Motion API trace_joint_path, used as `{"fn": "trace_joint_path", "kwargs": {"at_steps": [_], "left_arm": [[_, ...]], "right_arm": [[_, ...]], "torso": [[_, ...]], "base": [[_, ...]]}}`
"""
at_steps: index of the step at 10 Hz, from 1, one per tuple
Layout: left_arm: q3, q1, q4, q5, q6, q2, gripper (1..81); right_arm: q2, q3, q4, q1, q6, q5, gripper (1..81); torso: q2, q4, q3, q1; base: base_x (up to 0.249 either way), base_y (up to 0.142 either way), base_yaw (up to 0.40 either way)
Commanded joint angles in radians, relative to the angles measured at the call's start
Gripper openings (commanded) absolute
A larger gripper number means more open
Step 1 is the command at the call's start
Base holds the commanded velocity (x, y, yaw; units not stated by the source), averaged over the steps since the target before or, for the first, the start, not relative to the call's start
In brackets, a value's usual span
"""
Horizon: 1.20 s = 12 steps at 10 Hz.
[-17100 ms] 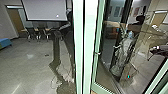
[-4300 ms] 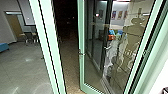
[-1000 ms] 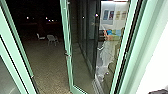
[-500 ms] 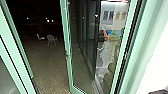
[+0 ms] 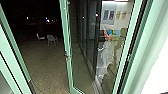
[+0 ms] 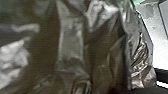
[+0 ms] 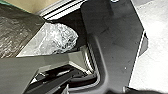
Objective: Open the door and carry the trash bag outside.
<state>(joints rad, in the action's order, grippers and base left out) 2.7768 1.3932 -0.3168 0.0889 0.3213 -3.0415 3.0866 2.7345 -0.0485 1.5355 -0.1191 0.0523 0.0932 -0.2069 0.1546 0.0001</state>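
In the head view, a green-framed glass door (image 5: 66,41) stands open ahead of the robot's end effectors, its handle (image 5: 67,57) on the near upright, with a green doorpost (image 5: 15,50) across the gap. The crossing to the yard appears to be the step in hand; the move calls for easing the trash bag through without snagging it on door or post. Beyond the opening lies the paved yard (image 5: 47,65), dark in the distance, with two pale chairs (image 5: 52,40); through the glass, posters (image 5: 112,15) hang on the white wall of a lit room. In the left wrist view, the dark, crumpled trash bag (image 6: 72,45) sits close before the left end effector. In the right wrist view, brownish plastic and a clear, bunched part (image 7: 60,37) lie near the right end effector, beside a pale surface (image 7: 155,55), perhaps the floor. How far either end effector is open, and whether it grips the bag, cannot be told.
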Motion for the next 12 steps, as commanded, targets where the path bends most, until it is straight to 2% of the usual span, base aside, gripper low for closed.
{"fn": "trace_joint_path", "kwargs": {"at_steps": [1,12], "left_arm": [[0.001,-0.064,-0.002,0.063,0.009,0.001,1.0],[0.001,-0.062,-0.004,0.063,0.009,0.002,1.0]], "right_arm": [[0.01,-0.006,0.009,-0.039,0.004,-0.052,81.1],[0.013,-0.004,0.007,-0.039,0.004,-0.052,81.1]], "torso": [[0.0,0.0,0.0,0.0],[0.0,0.0,0.0,0.0]], "base": [[0.068,0.0,0.0],[0.069,0.0,0.0]]}}
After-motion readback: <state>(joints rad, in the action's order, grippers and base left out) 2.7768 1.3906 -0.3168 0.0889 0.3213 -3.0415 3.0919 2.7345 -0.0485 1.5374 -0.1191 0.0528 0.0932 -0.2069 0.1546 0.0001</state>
